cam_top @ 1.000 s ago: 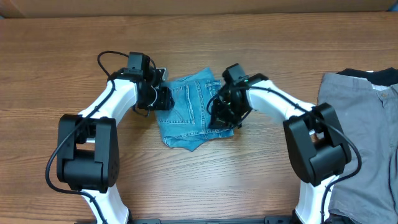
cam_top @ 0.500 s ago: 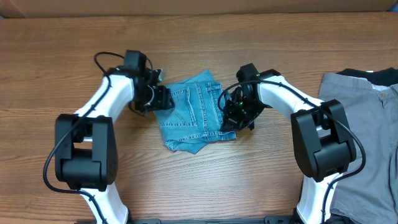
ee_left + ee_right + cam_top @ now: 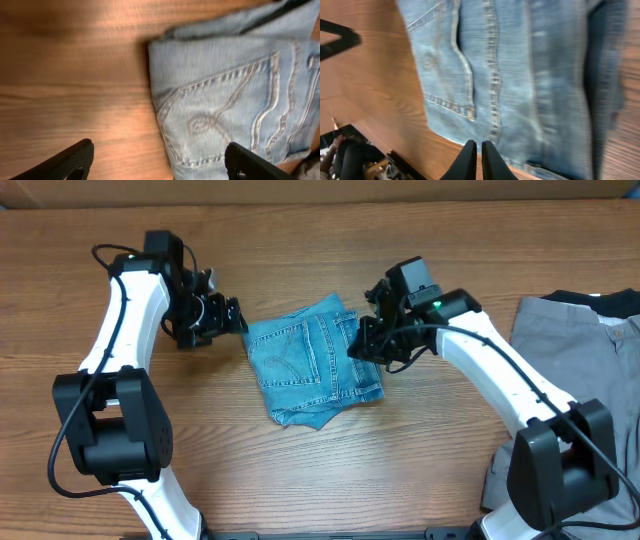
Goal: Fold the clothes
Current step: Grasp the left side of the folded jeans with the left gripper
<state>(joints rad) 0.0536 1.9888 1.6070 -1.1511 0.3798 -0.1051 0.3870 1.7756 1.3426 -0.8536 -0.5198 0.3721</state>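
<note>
On the tabletop [image 3: 300,480], folded jeans [image 3: 312,360] lay between the arms; the left gripper [image 3: 236,320] hovered beside them, spread wide, the right gripper [image 3: 476,147] above them, pinched shut, empty.

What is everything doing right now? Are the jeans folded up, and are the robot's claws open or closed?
jeans: folded into a small bundle, lying on the table, back pocket facing up.
left claw: open, empty, beside the jeans.
right claw: shut, holding nothing, over the jeans' edge.
grey garment: spread out, not folded, at the table's right side.
</note>
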